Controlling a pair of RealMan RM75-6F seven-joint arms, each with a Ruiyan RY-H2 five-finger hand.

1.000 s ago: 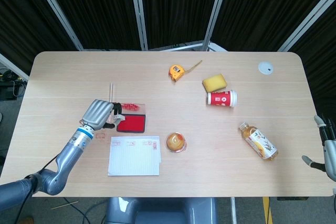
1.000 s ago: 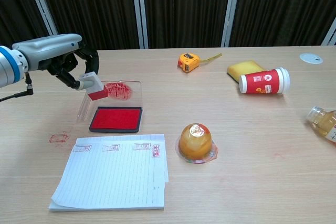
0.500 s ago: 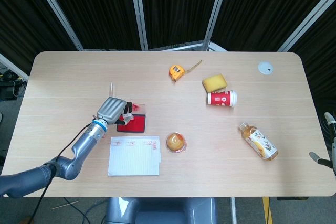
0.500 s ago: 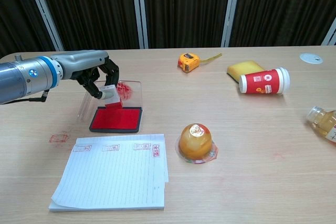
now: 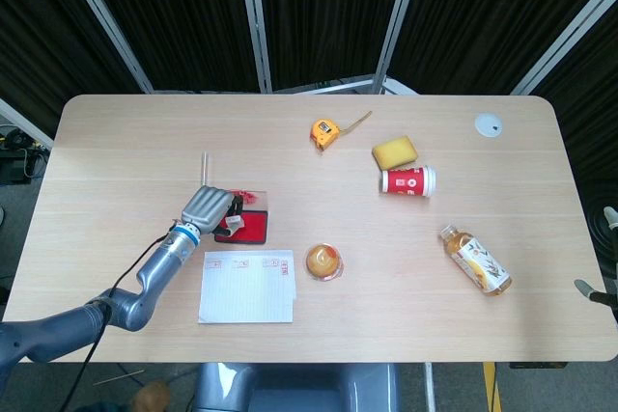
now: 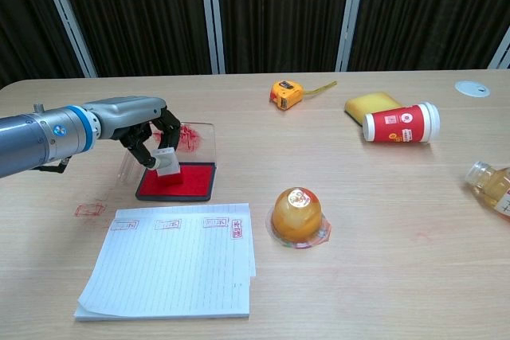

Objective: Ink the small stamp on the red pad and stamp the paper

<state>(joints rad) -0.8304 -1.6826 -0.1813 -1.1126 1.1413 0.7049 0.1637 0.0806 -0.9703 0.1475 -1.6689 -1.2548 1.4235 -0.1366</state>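
Note:
My left hand (image 6: pixel 142 127) (image 5: pixel 207 208) pinches the small white stamp (image 6: pixel 166 162) (image 5: pixel 233 222) from the left. The stamp's red base sits down on the left part of the red ink pad (image 6: pixel 191 184) (image 5: pixel 252 230). In front of the pad lies the lined paper (image 6: pixel 171 268) (image 5: pixel 246 288), with several red stamp marks along its top edge. Only small bits of my right hand (image 5: pixel 604 287) show at the right edge of the head view, off the table; how its fingers stand is hidden.
The pad's clear lid (image 6: pixel 194 138), smeared red, lies just behind the pad. An orange jelly cup (image 6: pixel 297 216) stands right of the paper. Further back right are a tape measure (image 6: pixel 287 93), yellow sponge (image 6: pixel 372 104), tipped red cup (image 6: pixel 401 123) and a bottle (image 6: pixel 492 184).
My left hand has carried the stamp from above the table left of the pad rightward and down onto the pad. My right hand has drawn out toward the frame's right edge.

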